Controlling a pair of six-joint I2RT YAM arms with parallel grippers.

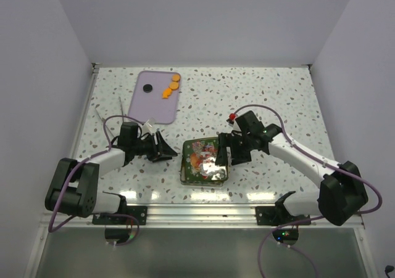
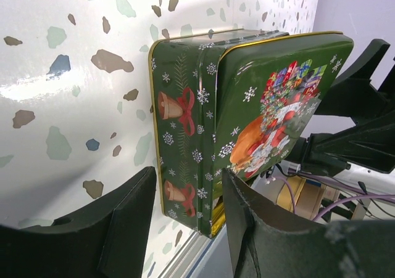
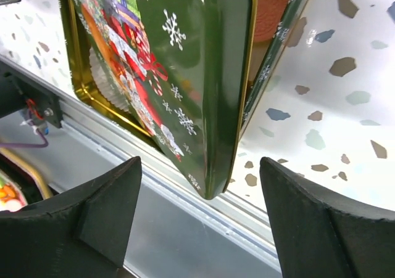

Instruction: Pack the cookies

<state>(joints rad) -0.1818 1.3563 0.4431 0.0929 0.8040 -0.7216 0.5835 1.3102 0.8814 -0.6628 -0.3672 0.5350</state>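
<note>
A green Christmas tin (image 1: 204, 161) sits at the table's near middle, its picture lid (image 3: 179, 62) lying askew on it and leaving a gap. Through the gap I see an orange cookie (image 3: 271, 7) and a white paper cup (image 3: 108, 84) inside. My left gripper (image 1: 163, 148) is open at the tin's left side, its fingers either side of a tin corner (image 2: 185, 136). My right gripper (image 1: 223, 150) is open at the tin's right side, with the lid's corner between its jaws. More orange cookies (image 1: 171, 87) and a black cookie (image 1: 147, 88) lie on a lilac board (image 1: 158, 105).
A small red part is fixed to my right gripper. The lilac board is at the back left. A metal rail (image 1: 203, 213) runs along the table's near edge, close to the tin.
</note>
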